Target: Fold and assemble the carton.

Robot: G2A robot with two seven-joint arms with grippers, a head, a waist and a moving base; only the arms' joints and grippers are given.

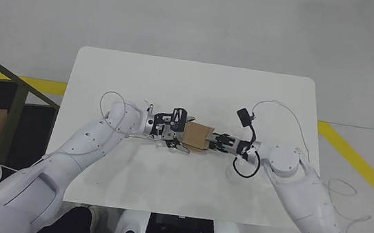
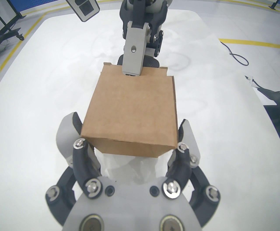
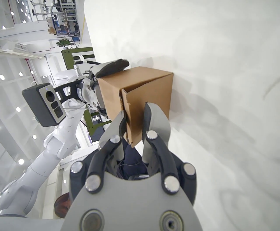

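Note:
A brown cardboard carton [image 1: 198,136] sits squared up near the middle of the white table [image 1: 177,81]. My left gripper [image 1: 179,135] clasps it from one end, a finger pressed on each side wall of the carton [image 2: 131,113]. From the opposite end my right gripper [image 1: 213,142] is slightly open around an end flap of the carton [image 3: 153,87]. In the right wrist view the right gripper's fingers stand apart around the flap's edge, and that end stands slightly ajar. The left wrist view shows the right gripper [image 2: 132,72] at the far edge.
A thin cable [image 1: 291,114] loops over the table's right part behind the right arm. A green frame [image 1: 15,97] with stacked cardboard stands off the table's left side. Yellow tape [image 1: 350,145] marks the floor to the right.

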